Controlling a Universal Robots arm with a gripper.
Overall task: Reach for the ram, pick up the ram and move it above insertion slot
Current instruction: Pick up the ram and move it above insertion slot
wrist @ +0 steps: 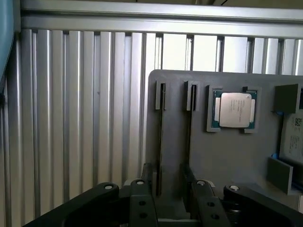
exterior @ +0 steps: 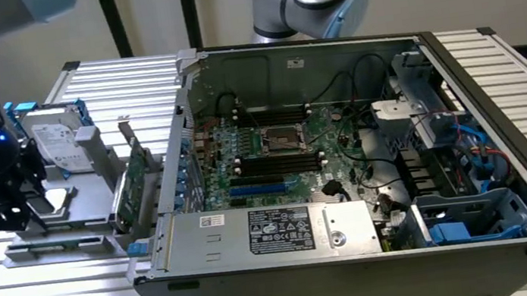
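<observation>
Closest to my wrist camera are my own 2 black fingers (wrist: pixel 141 201). My gripper (wrist: pixel 166 172) stands open, the fingers spread with nothing clamped between them. Beyond them a grey fixture plate (wrist: pixel 227 156) lies on a ribbed aluminium table (wrist: pixel 71 118). The plate carries 2 long narrow slots (wrist: pixel 160 137): 1 runs straight into the gap between my fingers, the other passes just beside it. A processor (wrist: pixel 233 109) with a silver lid sits in its own pocket on the plate. In the exterior view my gripper (exterior: pixel 15 215) hangs at the left edge of the frame, low over the same plate. The ram (exterior: pixel 51 239) lies just beneath it at lower left, a long thin greenish strip in its holder (whether I touch it I cannot tell). At upper left a hard drive (exterior: pixel 58 140) stands upright, and a taller green expansion card (exterior: pixel 136 182) stands between the plate and the open computer case (exterior: pixel 362 273). At the frame's centre the motherboard (exterior: pixel 327 128) shows its dark insertion slots (exterior: pixel 276 165), well apart from the ram.
</observation>
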